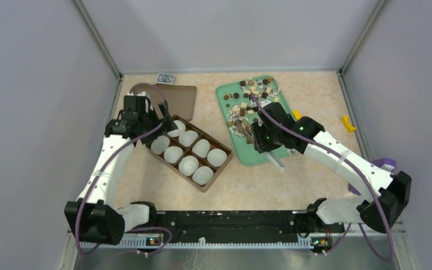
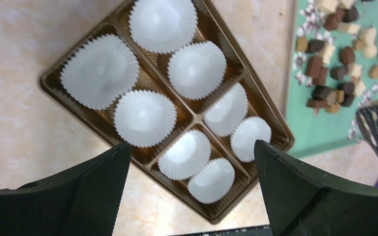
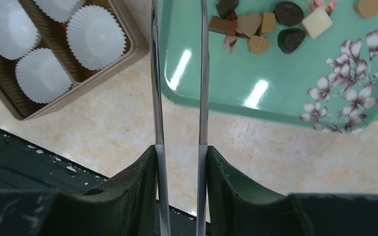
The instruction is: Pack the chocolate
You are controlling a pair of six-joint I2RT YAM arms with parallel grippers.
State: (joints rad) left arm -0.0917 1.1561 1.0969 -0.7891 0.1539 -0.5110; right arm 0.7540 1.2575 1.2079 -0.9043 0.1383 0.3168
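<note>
The chocolate (image 1: 253, 95) is many small dark, tan and cream pieces on the far part of a green tray (image 1: 259, 154). It also shows in the left wrist view (image 2: 342, 54) and the right wrist view (image 3: 258, 24). A brown box (image 1: 205, 188) left of the tray holds several empty white paper cups (image 1: 188, 164). My left gripper (image 1: 166, 121) is open and empty above the box's far end (image 2: 192, 147). My right gripper (image 1: 261, 140) is shut on metal tongs (image 3: 155, 98) over the tray's near left part. The tong arms stand apart; their tips are out of the right wrist view.
The box's brown lid (image 1: 183, 98) lies behind the box, with a small blue card pack (image 1: 166, 78) at the back wall. Yellow blocks lie at the tray's right edge (image 1: 296, 114) and further right (image 1: 347, 122). Grey walls close in left, right and back.
</note>
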